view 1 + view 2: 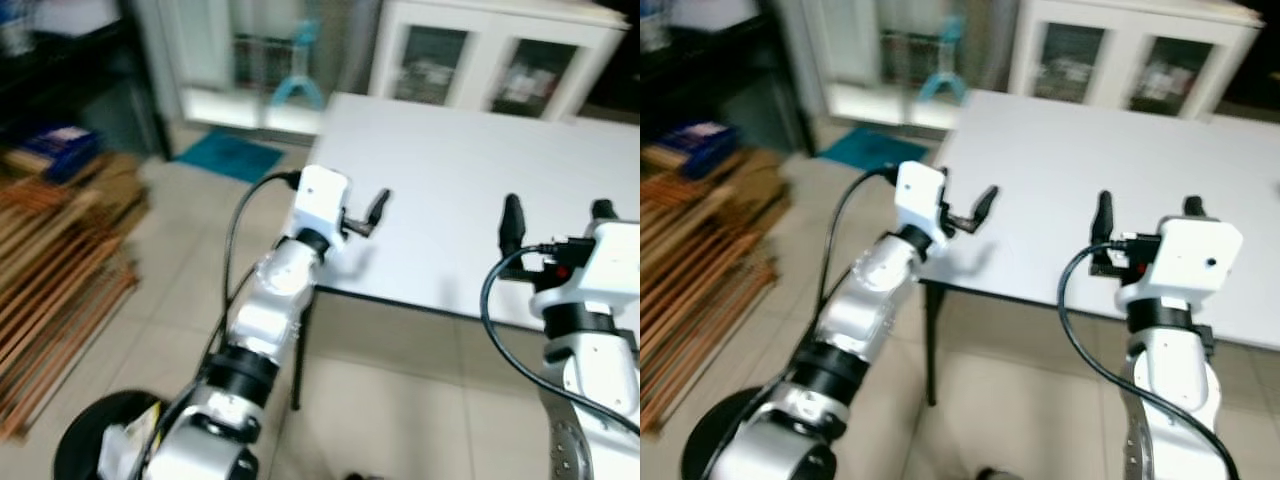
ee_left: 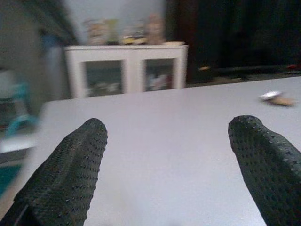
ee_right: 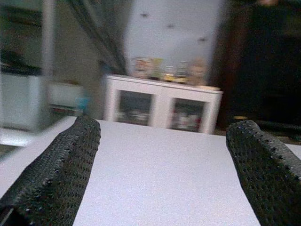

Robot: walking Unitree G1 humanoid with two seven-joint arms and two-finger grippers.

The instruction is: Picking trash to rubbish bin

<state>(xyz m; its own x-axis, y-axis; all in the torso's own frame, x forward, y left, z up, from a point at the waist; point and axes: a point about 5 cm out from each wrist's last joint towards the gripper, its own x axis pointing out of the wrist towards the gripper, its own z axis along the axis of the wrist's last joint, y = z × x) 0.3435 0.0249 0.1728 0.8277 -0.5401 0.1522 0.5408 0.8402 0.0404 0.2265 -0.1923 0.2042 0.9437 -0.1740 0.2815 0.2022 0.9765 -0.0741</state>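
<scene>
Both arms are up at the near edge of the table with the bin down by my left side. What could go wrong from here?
1. The trash lies far across the white table; the open left gripper may need a long stretch.
2. The views are blurred, so aiming a grasp now seems unreliable.
3. The black bin sits low by the left arm; swinging back could knock it.

The white worktop (image 1: 470, 190) lies open ahead, wide bare surface beyond both sets of jaws. A small scrap of trash (image 2: 276, 98) sits far across it. A white cabinet (image 1: 490, 55) stands behind the worktop; stacked wooden slats (image 1: 55, 260) crowd the floor beside it.
</scene>
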